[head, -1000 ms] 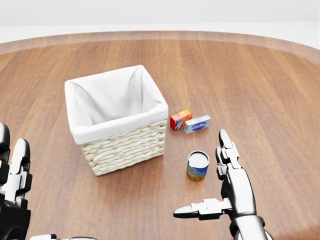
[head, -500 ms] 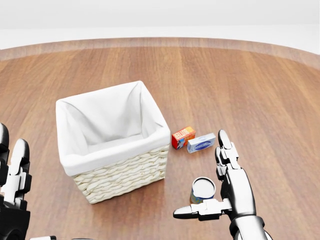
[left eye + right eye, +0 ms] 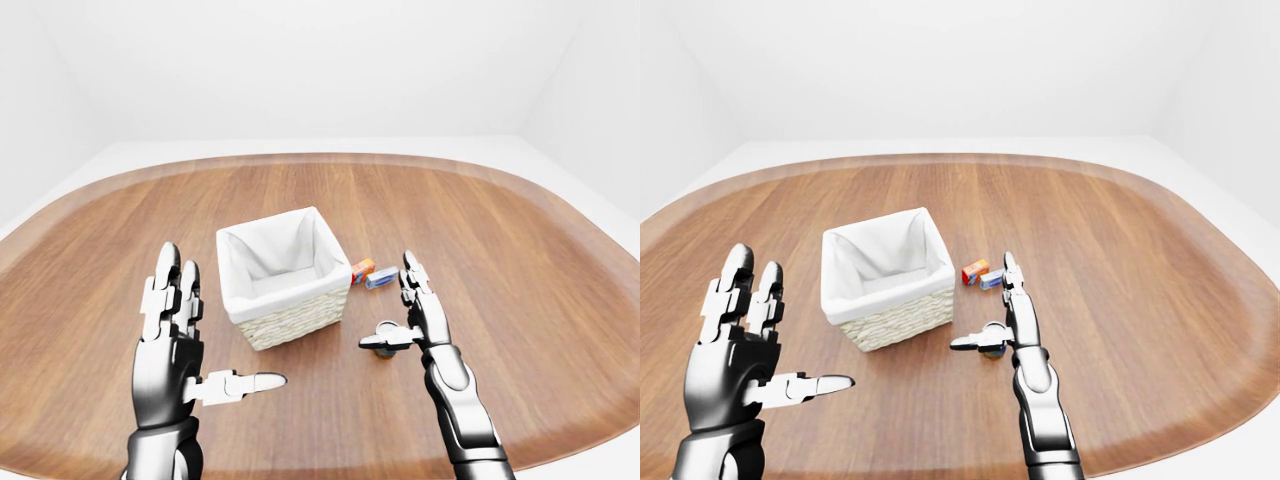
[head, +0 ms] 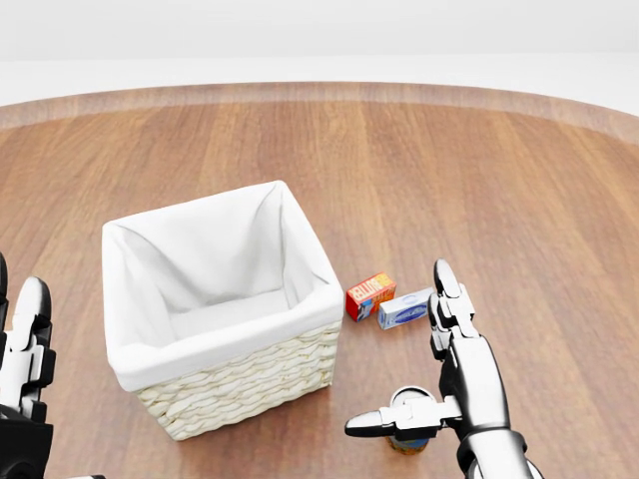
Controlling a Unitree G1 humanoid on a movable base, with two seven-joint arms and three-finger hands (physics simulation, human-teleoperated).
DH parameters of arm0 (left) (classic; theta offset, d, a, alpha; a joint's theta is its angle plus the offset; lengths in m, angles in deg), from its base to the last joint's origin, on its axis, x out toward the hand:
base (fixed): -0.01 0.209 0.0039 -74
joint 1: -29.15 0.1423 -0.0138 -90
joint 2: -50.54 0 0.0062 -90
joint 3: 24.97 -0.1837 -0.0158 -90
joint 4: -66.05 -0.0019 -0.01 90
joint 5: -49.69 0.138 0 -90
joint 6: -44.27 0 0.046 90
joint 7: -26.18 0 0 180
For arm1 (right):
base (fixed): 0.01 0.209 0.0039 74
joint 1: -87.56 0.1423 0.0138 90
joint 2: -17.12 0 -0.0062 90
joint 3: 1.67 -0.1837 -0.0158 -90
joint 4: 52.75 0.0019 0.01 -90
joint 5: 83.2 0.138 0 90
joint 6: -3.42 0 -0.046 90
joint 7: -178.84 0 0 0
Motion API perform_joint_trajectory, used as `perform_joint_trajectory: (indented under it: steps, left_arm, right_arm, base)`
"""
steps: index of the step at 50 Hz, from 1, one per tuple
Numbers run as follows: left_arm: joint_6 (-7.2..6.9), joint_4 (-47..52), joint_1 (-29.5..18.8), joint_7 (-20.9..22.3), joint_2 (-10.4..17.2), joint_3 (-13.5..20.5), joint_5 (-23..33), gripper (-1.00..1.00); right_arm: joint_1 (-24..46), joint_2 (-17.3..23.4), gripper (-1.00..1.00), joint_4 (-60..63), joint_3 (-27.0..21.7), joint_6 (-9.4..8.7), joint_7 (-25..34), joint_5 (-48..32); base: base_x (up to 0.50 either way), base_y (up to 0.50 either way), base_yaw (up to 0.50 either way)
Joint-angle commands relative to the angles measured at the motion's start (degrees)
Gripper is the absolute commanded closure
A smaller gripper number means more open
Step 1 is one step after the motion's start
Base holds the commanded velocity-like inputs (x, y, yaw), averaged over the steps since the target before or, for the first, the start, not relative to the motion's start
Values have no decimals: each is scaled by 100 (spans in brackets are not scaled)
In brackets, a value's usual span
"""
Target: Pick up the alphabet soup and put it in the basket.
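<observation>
the wooden table point(image 3: 520, 270) carries a white-lined wicker basket point(image 4: 225, 319), an orange box point(image 4: 369, 295) touching a blue box point(image 4: 404, 308) — and the soup can point(image 4: 408, 429), partly hidden.

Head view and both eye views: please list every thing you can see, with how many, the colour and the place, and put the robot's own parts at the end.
table: one, brown wood, rounded edge, fills most of each view.
basket: one, pale woven wicker with white cloth lining, left of centre in the head view, nothing visible inside.
soup can: one, pale lid, blue and yellow side, bottom of the head view, partly hidden behind the right thumb.
small orange box: one, orange-red, just right of the basket.
small blue box: one, blue and white, right beside the orange box.
left hand: one, silver and black, fingers spread, holding nothing.
right hand: one, silver and black, open, next to the can.
</observation>
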Motion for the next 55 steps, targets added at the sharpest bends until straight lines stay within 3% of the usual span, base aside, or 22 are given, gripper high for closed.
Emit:
perform_joint_trajectory:
  steps: [1,9,12,20,26,28,31,50,55]
  left_arm:
    - [-18,8,-5,24,-8,20,-14,-100]
    - [-6,43,34,16,-20,-8,18,-100]
    - [7,35,42,9,-9,-26,17,-100]
    - [8,6,20,-2,-2,-25,24,-100]
    - [-27,-33,-32,1,0,21,-2,-100]
    - [-35,-43,-42,9,-4,23,-4,-100]
    - [-39,-58,-58,1,-5,20,13,-100]
    - [-148,-66,-121,-4,3,10,21,-100]
    - [-169,-12,-108,-6,-2,35,7,-100]
  right_arm:
    - [29,3,-100,-58,-7,21,-2,-5]
    - [25,1,-100,-53,-7,20,-16,-15]
    - [17,-9,-100,-89,-9,148,-41,-15]
    - [111,7,-100,-329,-24,235,-84,-72]
    - [195,38,-100,-354,-118,159,-168,-60]
    - [259,51,-100,-469,-156,200,-240,-86]
    - [446,118,-100,-995,-236,450,-325,-147]
    - [873,231,-100,-2190,-331,450,-491,-199]
    - [531,266,-100,-2615,-276,450,-509,-402]
  base:
    - [27,0,0]
    - [27,0,0]
    - [7,0,0]
    - [0,0,0]
    - [0,0,0]
    - [0,0,0]
    - [0,0,0]
    - [0,0,0]
    - [0,0,0]
